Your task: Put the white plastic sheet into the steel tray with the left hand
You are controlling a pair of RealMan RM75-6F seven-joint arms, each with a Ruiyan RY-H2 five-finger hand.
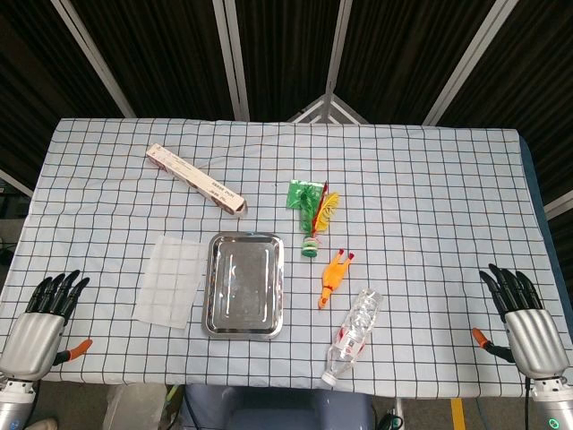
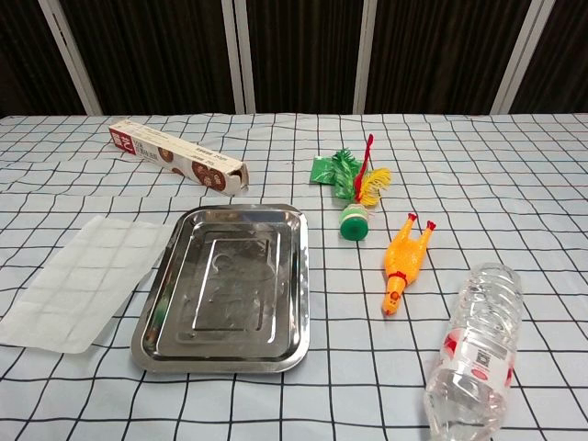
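Observation:
The white plastic sheet (image 1: 170, 280) (image 2: 85, 279) lies flat on the checked cloth, just left of the steel tray (image 1: 245, 317) (image 2: 167, 276). The tray holds nothing. My left hand (image 1: 43, 322) rests at the table's front left corner, fingers extended and apart, well left of the sheet and holding nothing. My right hand (image 1: 525, 319) sits at the front right corner, likewise spread and holding nothing. Neither hand shows in the chest view.
A long narrow box (image 1: 195, 178) (image 2: 178, 157) lies behind the sheet. Right of the tray are a green feathered shuttlecock (image 1: 313, 212) (image 2: 356, 193), an orange rubber chicken (image 1: 332, 279) (image 2: 403, 262) and a lying clear bottle (image 1: 354, 336) (image 2: 474, 351).

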